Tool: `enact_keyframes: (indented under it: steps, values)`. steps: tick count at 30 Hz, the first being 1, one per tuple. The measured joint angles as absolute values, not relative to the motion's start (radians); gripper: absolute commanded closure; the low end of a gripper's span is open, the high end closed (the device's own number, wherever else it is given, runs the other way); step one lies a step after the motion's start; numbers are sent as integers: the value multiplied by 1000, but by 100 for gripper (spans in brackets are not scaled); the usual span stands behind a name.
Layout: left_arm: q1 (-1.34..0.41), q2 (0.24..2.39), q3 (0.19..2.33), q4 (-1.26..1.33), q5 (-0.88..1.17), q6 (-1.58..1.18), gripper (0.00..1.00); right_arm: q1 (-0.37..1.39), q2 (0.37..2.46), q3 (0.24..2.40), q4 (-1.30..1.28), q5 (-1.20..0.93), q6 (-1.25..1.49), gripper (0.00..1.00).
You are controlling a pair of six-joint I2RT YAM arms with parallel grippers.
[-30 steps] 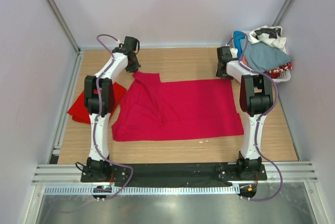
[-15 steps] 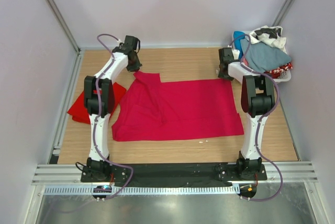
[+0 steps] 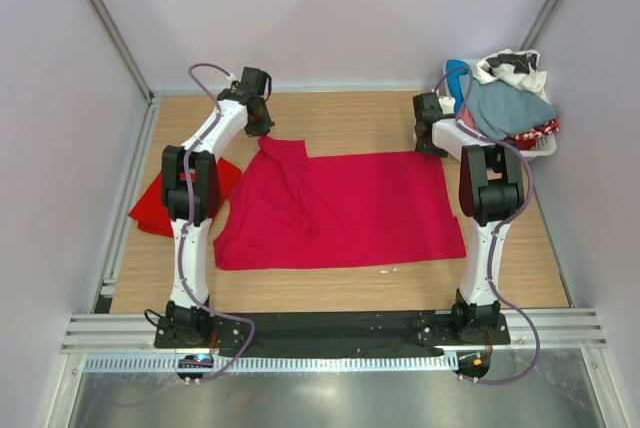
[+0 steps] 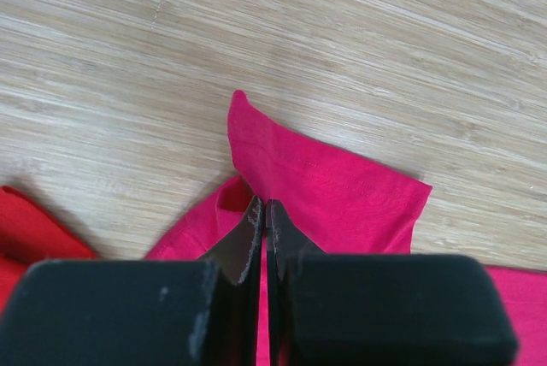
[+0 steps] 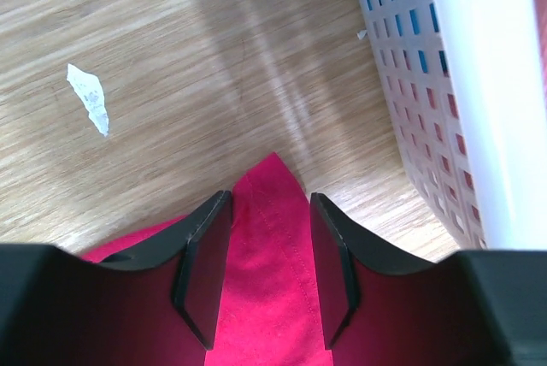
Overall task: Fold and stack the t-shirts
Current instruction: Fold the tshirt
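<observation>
The crimson t-shirt (image 3: 350, 208) looks soft and floppy, best held by its upper corners: the left gripper (image 4: 261, 208) pinches one, the right gripper (image 5: 267, 203) is spread around the other.

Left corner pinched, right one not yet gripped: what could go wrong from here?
1. The right gripper stands open astride the pointed tip of the plain crimson cloth t-shirt; closing there may catch too little and slip.
2. The left gripper is shut on a thin pinch of its far-left corner; lifting alone could skew the cloth.
3. The white perforated plastic basket sits close beside the right gripper; a swing might knock it.
</observation>
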State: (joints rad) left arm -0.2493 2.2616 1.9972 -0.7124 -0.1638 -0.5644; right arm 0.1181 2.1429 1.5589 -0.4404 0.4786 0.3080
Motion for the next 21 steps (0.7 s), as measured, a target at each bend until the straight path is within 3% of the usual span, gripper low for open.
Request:
enact_keyframes:
  steps: [2,4,7,10,21]
  values:
    - [-249,2262,1998,-714,-164,-564,100,120,2142,1556,-441,483,308,52]
    - [-249,2262,1997,-715,-165,-564,100,120,2142,1556,-440,483,308,62]
    - [-249,2262,1997,-716,-165,-564,100,121,2147,1558,-443,478,306,89]
    - [-249,2261,1998,-716,-165,-564,100,121,2153,1566,-445,477,309,99]
    - [-273,2261,2061,-727,-147,-542,100,136,2119,1548,-452,504,313,99]
